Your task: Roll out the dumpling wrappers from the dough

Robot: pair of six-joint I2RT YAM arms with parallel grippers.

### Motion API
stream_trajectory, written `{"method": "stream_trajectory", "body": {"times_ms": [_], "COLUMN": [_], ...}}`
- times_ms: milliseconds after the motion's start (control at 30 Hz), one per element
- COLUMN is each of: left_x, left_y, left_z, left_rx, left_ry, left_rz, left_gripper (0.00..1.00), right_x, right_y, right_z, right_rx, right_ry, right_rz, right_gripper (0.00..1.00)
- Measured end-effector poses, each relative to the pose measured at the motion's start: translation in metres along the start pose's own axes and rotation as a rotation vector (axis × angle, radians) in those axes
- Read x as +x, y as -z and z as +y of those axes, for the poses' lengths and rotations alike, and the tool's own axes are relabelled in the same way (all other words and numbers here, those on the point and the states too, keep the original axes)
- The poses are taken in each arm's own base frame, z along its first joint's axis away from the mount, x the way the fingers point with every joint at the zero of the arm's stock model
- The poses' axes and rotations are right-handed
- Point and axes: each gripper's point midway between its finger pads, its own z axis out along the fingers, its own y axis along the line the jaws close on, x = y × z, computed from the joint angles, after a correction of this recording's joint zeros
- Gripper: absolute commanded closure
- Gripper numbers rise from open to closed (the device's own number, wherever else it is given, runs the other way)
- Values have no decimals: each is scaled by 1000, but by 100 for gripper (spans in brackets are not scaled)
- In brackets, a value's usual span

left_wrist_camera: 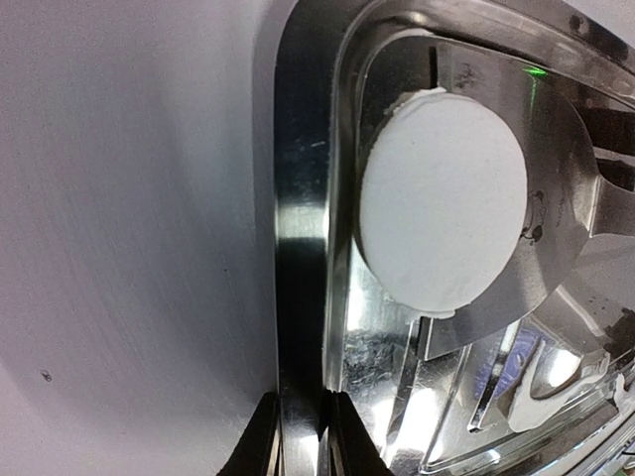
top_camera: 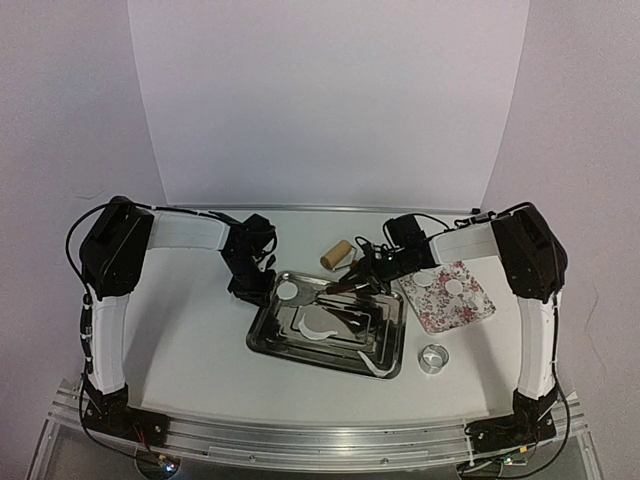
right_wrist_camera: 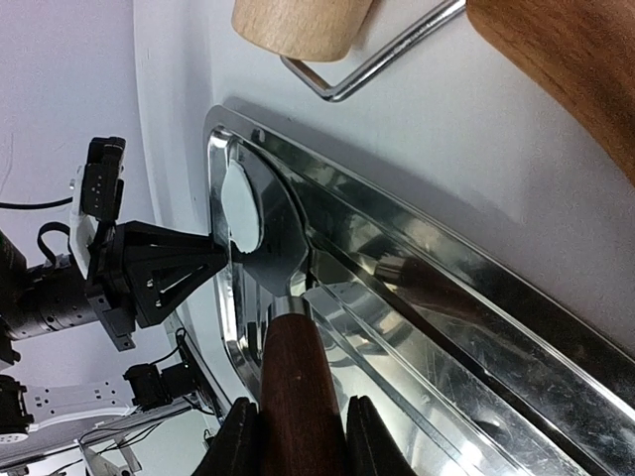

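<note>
- A clear ring cutter stands nearest, on the table just right of the metal tray.
- Leftover dough lies inside the tray.
- The left gripper is clamped on the tray's left rim.
- The right gripper squeezes the wooden handle of a spatula. Its blade carries one dumpling wrapper at the tray's far left corner.
- Right of the tray, a floral plate bears other wrappers.
- Farthest, a rolling pin lies on the table.
</note>
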Motion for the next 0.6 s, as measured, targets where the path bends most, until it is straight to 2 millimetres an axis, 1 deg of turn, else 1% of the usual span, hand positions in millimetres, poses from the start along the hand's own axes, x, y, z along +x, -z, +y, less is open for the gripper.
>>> {"method": "stream_trajectory", "body": {"times_ms": [300, 533, 600], "left_x": [1, 2, 2], "left_y": [0, 0, 0], "left_z": [-2, -1, -1], "left_rx": [-2, -12, -13], "left_ry": [10, 42, 47], "left_rz": [5, 7, 8], "left_gripper": [100, 100, 95], "right_x": [-5, -5, -5], "right_y": [-14, -19, -20], "right_z": [11, 15, 16], "right_rx": [-7, -19, -21], "right_ry": [14, 16, 19], "right_rz": [0, 14, 13], "right_gripper": [100, 100, 100]}}
